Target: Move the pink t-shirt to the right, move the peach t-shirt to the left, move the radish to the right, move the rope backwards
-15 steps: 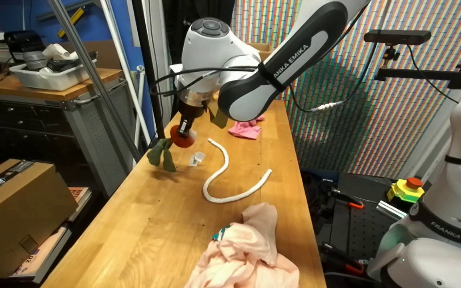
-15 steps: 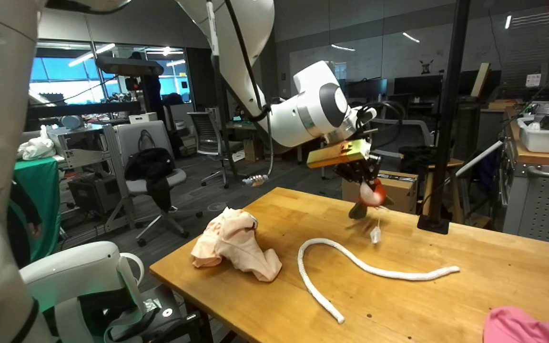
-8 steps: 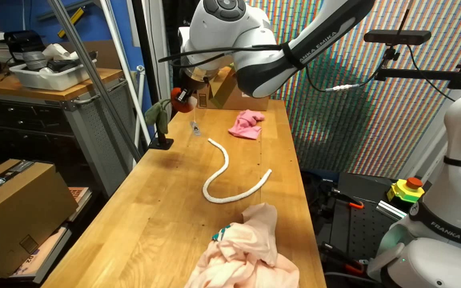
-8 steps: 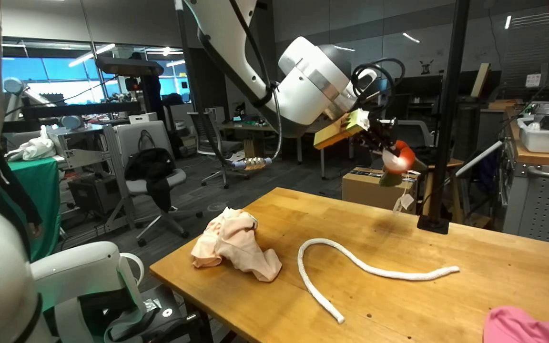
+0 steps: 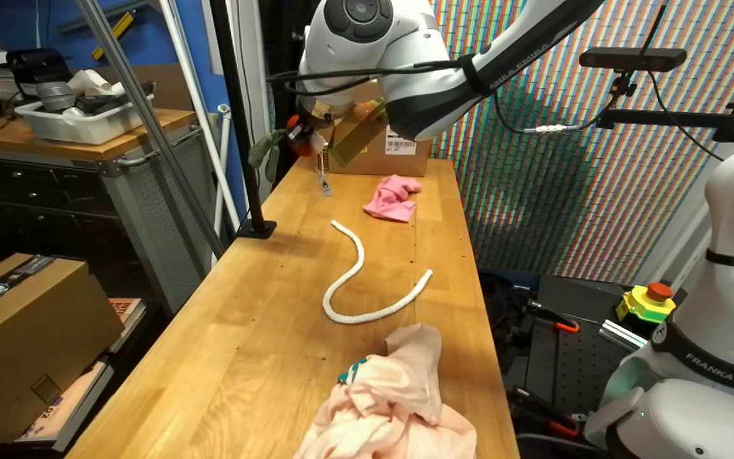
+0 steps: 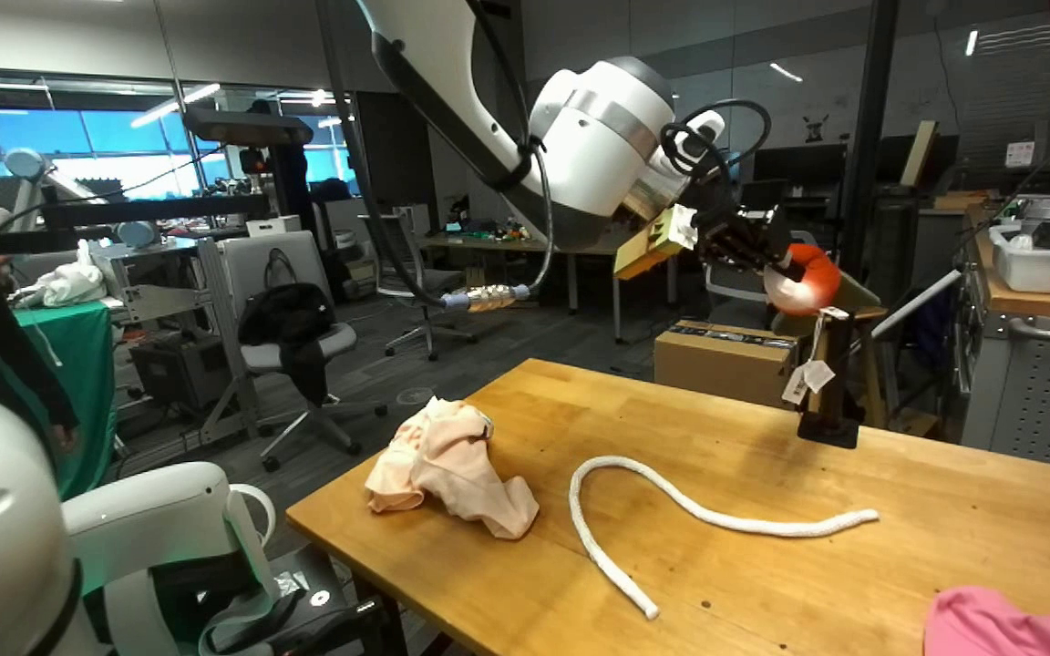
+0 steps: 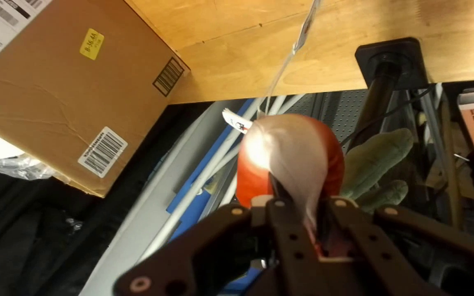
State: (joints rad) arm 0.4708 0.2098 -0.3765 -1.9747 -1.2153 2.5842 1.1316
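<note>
Black two-fingered tool [image 7: 298,203] in the wrist view: its fingers were clamped on the body of the round red-and-white plush radish [image 7: 303,152].
Radish in the wrist view: it looked like sewn, stuffed cloth, so probably light, squashable and hard to harm; the plump body seemed the right hold, since the dull green leaves [image 7: 377,160] would likely flop.
White paper tag [image 7: 306,33] in the wrist view: it dangled from the radish on a thin string and could perhaps snag.
Radish [image 5: 302,149] in an exterior view: it was held up in the air at the far left; whether its leaves touched the upright black metal post [image 5: 237,102] could not be told.
Small rose-pink cloth t-shirt [image 5: 394,199] in an exterior view: it lay crumpled toward the far end of the wooden counter [image 5: 233,344]; by its look it was limp and light, best pinched at a raised fold.
Thick white cord rope [image 6: 744,523] in an exterior view: it lay in a loose curve mid-counter; bendy and smooth, it would probably want a firm grip across its middle, the ends trailing.
Pale peach cloth t-shirt [image 6: 452,465] in an exterior view: it sat bunched toward the left, soft and perhaps heavier, its standing peak offering a pinch.
</note>
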